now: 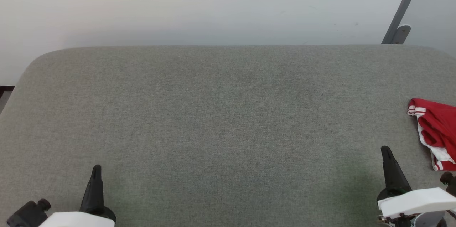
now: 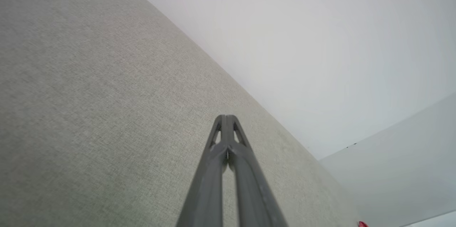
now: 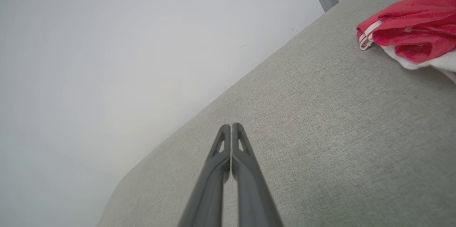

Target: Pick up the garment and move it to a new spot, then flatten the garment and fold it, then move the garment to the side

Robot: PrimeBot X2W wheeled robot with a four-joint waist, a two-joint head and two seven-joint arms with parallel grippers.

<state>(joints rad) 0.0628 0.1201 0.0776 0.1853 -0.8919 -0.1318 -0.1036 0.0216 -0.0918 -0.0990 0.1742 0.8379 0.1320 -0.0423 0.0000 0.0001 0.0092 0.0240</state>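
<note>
The left gripper (image 1: pixel 97 168) sits low at seven o'clock in the head view. Its two dark fingers are pinched tight together with nothing between them, tip pointing toward twelve. The bottom edge cuts off its white wrist housing. The right gripper (image 1: pixel 386 149) mirrors it at five o'clock, likewise clamped closed and empty and leaning a touch toward eleven; its white housing runs off the lower right corner. Both are low over the grey table (image 1: pixel 228 113), but the tips do not touch the cloth.

The shirt (image 1: pixel 435 127) lies bunched on the table at three o'clock. It is near the right gripper, at about its one o'clock, but apart from it, and well away from the left one. The picture's right edge cuts through it, hiding how far it spreads; a striped hem and a white band show. In the left wrist view it is a red speck at the bottom edge. Beyond the table's far edge stands a pale wall (image 1: pixel 213 2), with a grey strut (image 1: pixel 402 6) slanting up at one o'clock.
</note>
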